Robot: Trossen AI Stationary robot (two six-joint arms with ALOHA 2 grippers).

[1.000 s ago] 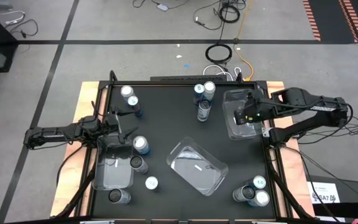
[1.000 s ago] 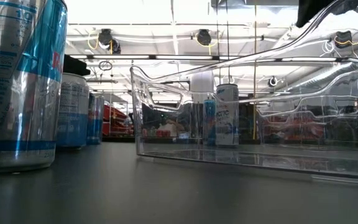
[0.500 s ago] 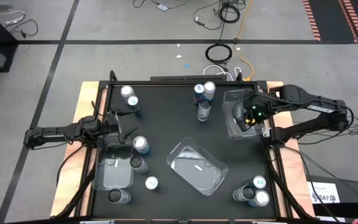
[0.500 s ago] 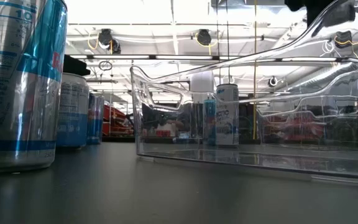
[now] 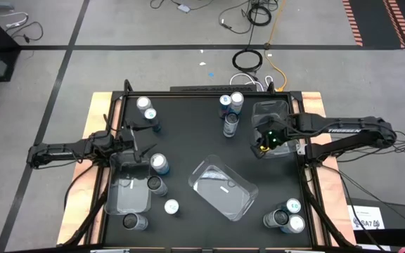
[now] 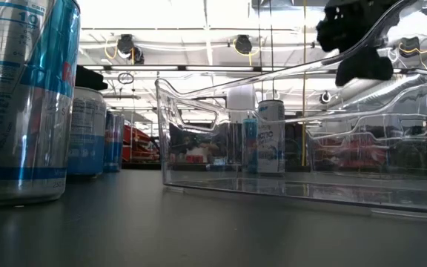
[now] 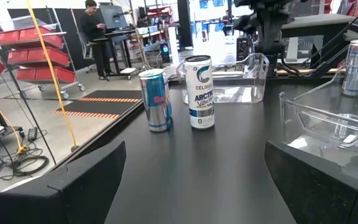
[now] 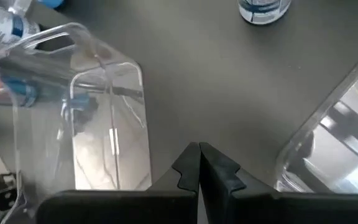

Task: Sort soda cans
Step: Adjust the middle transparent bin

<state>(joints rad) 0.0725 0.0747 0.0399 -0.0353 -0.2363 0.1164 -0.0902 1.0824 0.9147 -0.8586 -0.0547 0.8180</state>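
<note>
Grey concrete floor with taped lines and stray cables surrounds the black rectangular table, which carries three clear plastic rectangular bins: one at the left front, one tilted near the middle, one at the right edge.

Scattered over the top are the small metal soda cans, dark grey, blue-and-white and silver-white. They stand as a pair at the far left, a cluster of three at far centre, several around the left bin, and three at the near right corner.

Judged from their build, the cans are stiff, smooth cylinders, probably slippery and easy to tip, and dentable if squeezed hard. Mid-height across the round wall looks the safest hold, with the fingers on opposite sides.

The right gripper hangs over the near-left corner of the right bin. Its two dark fingers are pressed together with nothing between them. A second ago it was above the middle of that bin with the arm bent; now the arm reaches out straighter and the gripper sits nearer the table's centre, and it has come into the low view at the upper right.

The left gripper waits at the left side by the left bin, unmoved, fingers spread wide and empty.
</note>
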